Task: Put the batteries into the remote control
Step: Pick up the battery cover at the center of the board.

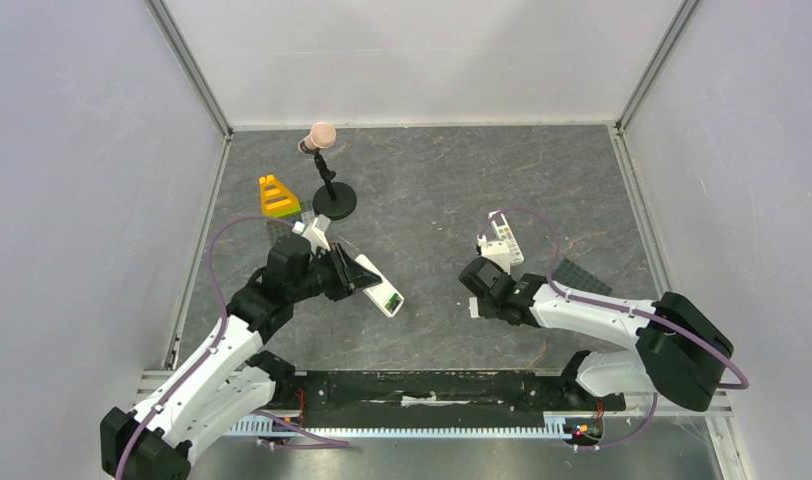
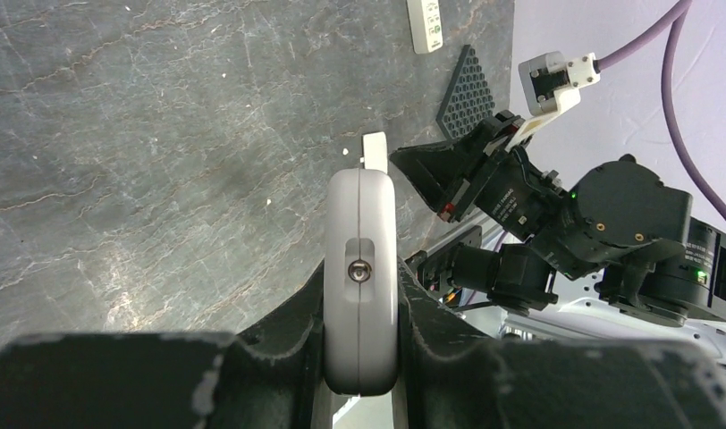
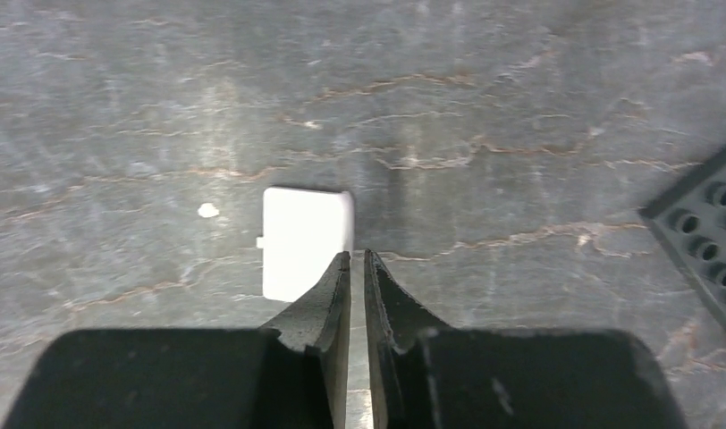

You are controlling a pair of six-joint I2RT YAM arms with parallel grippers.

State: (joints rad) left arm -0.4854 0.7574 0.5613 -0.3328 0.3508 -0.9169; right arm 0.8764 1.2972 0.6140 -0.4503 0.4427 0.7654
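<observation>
My left gripper [image 1: 354, 272] is shut on the remote control [image 1: 379, 291], a white slab held above the table left of centre. In the left wrist view the remote control [image 2: 361, 206] stands edge-on, clamped between the fingers [image 2: 413, 313]. My right gripper [image 3: 358, 257] hangs low over the table with its jaws shut to a thin slit and nothing between them. A small white cover plate [image 3: 306, 241] lies flat just beyond its left fingertip. The same cover plate [image 2: 375, 150] shows past the remote's far end. The batteries show green in the remote's open compartment.
A longer white remote [image 1: 502, 240] lies behind the right gripper [image 1: 474, 303], next to a dark studded baseplate [image 1: 582, 275]. At the back left stand a yellow and green block [image 1: 278, 197] and a black stand [image 1: 334, 203] with a pink ball on top. White walls enclose the table.
</observation>
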